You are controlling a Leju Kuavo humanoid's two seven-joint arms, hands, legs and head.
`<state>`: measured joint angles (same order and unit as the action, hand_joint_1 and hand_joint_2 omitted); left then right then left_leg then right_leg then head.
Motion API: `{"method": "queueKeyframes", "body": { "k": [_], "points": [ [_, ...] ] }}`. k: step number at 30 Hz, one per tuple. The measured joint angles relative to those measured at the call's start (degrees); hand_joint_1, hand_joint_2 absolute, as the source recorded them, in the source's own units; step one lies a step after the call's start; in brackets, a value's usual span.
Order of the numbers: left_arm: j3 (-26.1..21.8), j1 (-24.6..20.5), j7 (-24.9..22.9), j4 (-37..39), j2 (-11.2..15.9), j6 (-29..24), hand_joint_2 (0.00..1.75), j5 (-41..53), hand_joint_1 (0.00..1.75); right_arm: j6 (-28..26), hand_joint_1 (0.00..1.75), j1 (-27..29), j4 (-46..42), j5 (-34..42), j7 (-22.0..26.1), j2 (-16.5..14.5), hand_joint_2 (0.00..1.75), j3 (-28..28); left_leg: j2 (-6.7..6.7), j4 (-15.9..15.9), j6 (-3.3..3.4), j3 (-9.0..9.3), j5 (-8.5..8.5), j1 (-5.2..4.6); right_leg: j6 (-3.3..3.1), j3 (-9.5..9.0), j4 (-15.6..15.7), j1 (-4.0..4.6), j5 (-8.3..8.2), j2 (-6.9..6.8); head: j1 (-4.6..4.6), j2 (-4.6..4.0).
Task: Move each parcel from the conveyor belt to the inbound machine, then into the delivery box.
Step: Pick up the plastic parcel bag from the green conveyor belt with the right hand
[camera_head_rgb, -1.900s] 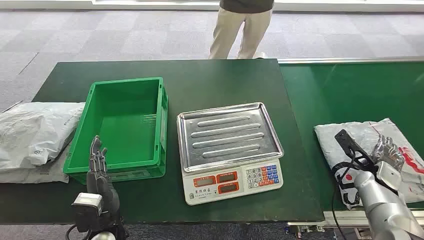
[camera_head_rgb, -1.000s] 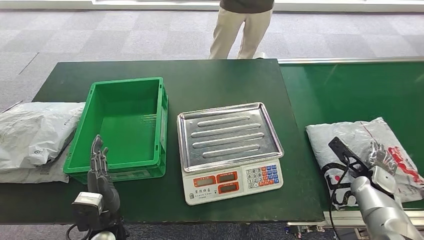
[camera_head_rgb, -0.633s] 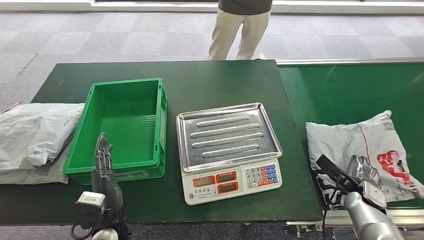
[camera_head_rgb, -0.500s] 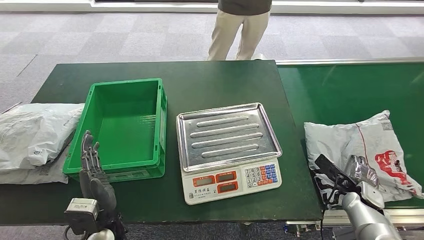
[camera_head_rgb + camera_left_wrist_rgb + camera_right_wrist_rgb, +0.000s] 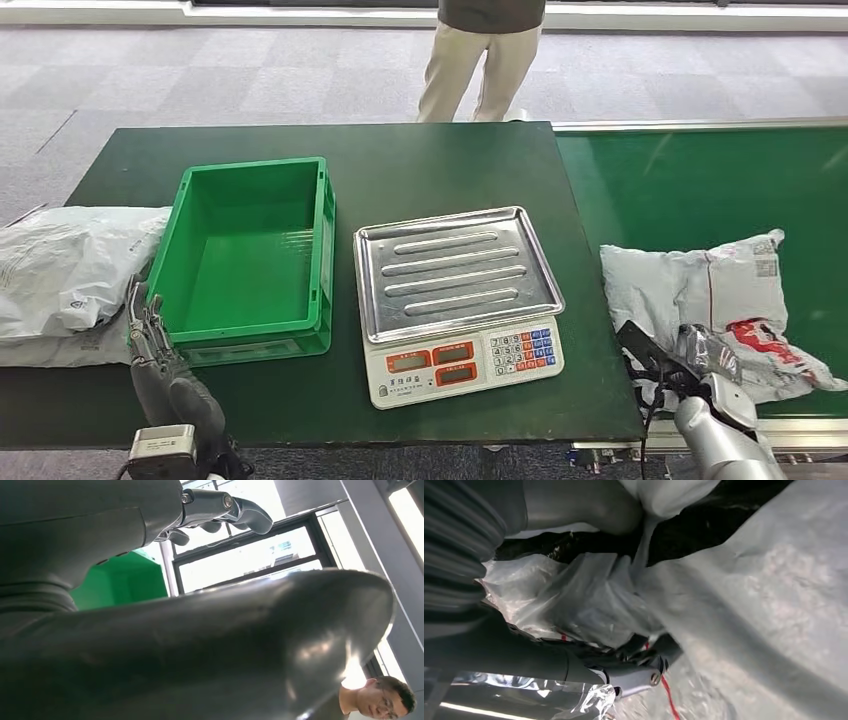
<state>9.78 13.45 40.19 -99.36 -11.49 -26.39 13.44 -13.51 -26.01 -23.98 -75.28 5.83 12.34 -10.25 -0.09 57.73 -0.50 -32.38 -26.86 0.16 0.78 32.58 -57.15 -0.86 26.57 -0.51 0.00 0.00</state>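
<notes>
Gripping the parcel (image 5: 700,295) on the belt (image 5: 700,180), first step.
Right hand (image 5: 705,355) clamped on plastic; left hand (image 5: 150,345) empty, fingers apart; next, likely lifting onto scale (image 5: 455,285).

**Grey carpet, a dark green table and bright windows**

Beyond the dark green table (image 5: 400,160) we see a floor of grey carpet tiles (image 5: 200,80) laid in a chequered pattern. A pale strip (image 5: 300,12) runs along the floor's far side. A person in light trousers (image 5: 478,60) stands just past the table's far edge. In the left wrist view we look up at large windows with dark frames (image 5: 260,555), daylight pouring through them.
</notes>
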Motion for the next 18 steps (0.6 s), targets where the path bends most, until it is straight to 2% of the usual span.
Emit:
{"method": "queueKeyframes", "body": {
  "k": [5,18],
  "points": [
    [0.7,1.6,0.0,-1.4,1.4,1.2,0.0,-1.4,0.0,-2.2,1.75,2.7,-2.1,1.3,0.8,-0.1,1.75,0.5,-0.05,0.0,0.0,-0.07,0.0,-0.01,0.0,0.03,0.0,-0.01,0.01,-0.08,0.0,0.0],
    [1.6,2.4,0.0,-2.2,2.7,1.4,0.0,-1.7,0.0,-2.6,1.75,4.9,-3.9,2.3,1.2,-0.1,1.75,0.8,-0.06,0.0,0.03,-0.11,-0.03,0.0,0.02,0.1,0.0,0.0,0.05,-0.09,-0.01,0.0]
  ]
}}
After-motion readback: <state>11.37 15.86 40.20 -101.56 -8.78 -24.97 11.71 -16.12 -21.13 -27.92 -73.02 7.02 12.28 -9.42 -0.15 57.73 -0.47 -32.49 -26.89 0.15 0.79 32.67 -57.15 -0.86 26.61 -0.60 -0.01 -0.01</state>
